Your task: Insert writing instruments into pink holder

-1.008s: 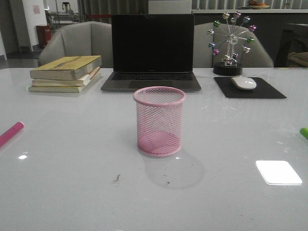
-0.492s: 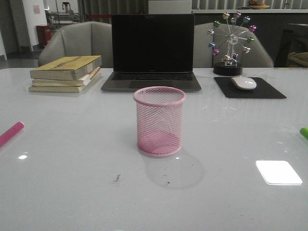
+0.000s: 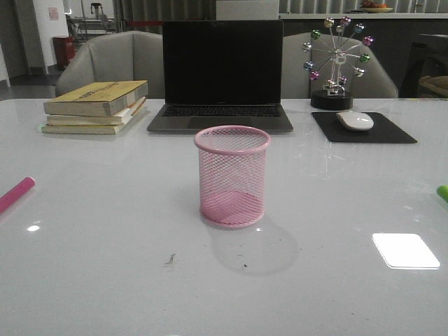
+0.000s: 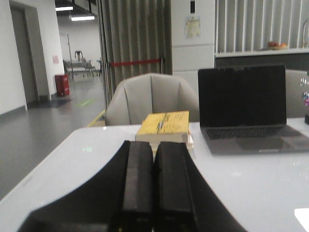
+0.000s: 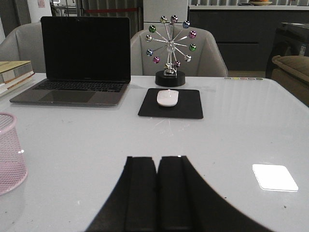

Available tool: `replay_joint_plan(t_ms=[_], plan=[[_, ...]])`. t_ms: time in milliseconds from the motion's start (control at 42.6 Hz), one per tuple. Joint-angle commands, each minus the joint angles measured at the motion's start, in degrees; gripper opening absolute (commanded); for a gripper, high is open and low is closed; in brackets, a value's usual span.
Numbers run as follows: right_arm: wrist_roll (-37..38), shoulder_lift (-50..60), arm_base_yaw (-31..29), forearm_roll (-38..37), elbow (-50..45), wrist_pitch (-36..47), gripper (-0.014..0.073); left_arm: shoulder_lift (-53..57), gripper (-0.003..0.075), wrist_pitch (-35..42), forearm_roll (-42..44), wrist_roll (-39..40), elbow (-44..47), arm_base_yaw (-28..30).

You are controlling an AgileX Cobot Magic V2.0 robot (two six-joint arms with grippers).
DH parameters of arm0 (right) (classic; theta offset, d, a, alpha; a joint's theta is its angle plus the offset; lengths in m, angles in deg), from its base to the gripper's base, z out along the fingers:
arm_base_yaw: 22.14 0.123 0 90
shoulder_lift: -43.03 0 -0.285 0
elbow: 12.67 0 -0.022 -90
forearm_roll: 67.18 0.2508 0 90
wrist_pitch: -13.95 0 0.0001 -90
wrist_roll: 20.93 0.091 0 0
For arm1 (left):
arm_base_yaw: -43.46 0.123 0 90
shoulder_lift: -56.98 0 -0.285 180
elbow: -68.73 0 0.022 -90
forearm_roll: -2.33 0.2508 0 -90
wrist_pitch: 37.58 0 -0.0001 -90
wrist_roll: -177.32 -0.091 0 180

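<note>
The pink wire-mesh holder [image 3: 232,176] stands upright and empty at the middle of the white table; its edge also shows in the right wrist view [image 5: 10,152]. One end of the pink-red marker [image 3: 15,194] lies at the table's left edge. A tip of the lime green marker [image 3: 442,192] peeks in at the right edge. Neither arm appears in the front view. My left gripper [image 4: 153,145] is shut with nothing between its fingers, pointing toward the books. My right gripper [image 5: 157,160] is shut and empty, pointing toward the mouse.
A dark open laptop [image 3: 221,77] sits behind the holder. A stack of books [image 3: 96,106] lies at the back left. A white mouse [image 3: 355,120] rests on a black pad [image 3: 364,129], with a ferris-wheel ornament [image 3: 334,64] behind. Grey chairs stand beyond the table.
</note>
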Motion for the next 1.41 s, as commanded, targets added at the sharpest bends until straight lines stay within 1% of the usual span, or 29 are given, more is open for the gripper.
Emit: replay_joint_plan(t_ms=[0,117,211,399,539,657,727,821,914,1172,1243,1290,1337,1360,1383], plan=[[-0.4,0.5,0.1,-0.3,5.5,4.7,0.0057,1.1,0.0092,8.9,-1.7,0.4,-3.2,-0.1],[-0.4,0.0,0.1,-0.3,13.0,0.7,0.0058,0.0,0.0092,5.1,-2.3,0.4,-10.9,-0.1],[-0.4,-2.1,0.1,-0.3,19.3,-3.2,0.0058,-2.8,0.0092,-1.1,-2.3,0.4,-18.9,-0.1],[-0.4,-10.7,0.1,-0.3,32.3,-12.0,0.0058,-13.4,0.0092,-16.6,-2.3,0.4,-34.9,-0.1],[-0.4,-18.5,0.1,-0.3,39.3,-19.8,0.0058,-21.7,0.0092,-27.5,-2.3,0.4,-42.4,-0.1],[-0.4,-23.8,0.1,-0.3,41.0,-25.7,0.0058,-27.2,0.0092,-31.7,-2.3,0.4,-43.5,-0.1],[-0.4,-27.0,0.1,-0.3,41.0,-29.0,0.0058,-29.9,0.0092,-36.6,-2.3,0.4,-43.5,-0.1],[-0.4,-30.4,0.1,-0.3,41.0,-33.4,0.0058,-33.4,0.0092,-40.8,-2.3,0.4,-43.5,-0.1],[-0.4,-33.7,0.1,-0.3,41.0,-35.5,0.0058,-36.9,0.0092,-40.9,-2.3,0.4,-43.2,-0.1],[-0.4,-39.3,0.1,-0.3,41.0,-36.4,0.0061,-45.3,0.0092,-40.3,-2.3,0.4,-43.1,-0.1],[-0.4,-40.4,0.1,-0.5,41.0,-36.4,0.0105,-47.2,0.0107,-40.0,-2.3,0.4,-43.1,-0.1],[-0.4,-41.1,0.1,-0.7,41.0,-36.4,0.0191,-48.1,0.0144,-39.8,-2.3,0.4,-43.1,-0.1],[-0.4,-41.6,0.1,-1.0,41.0,-36.4,0.029,-48.9,0.022,-39.2,-2.3,0.3,-43.1,-0.1],[-0.4,-42.0,0.1,-1.3,41.0,-36.4,0.0359,-49.1,0.0261,-39.0,-2.3,0.3,-43.1,-0.1],[-0.4,-42.4,0.1,-1.4,41.0,-36.4,0.0407,-49.3,0.0321,-38.9,-2.3,0.1,-43.1,-0.1]])
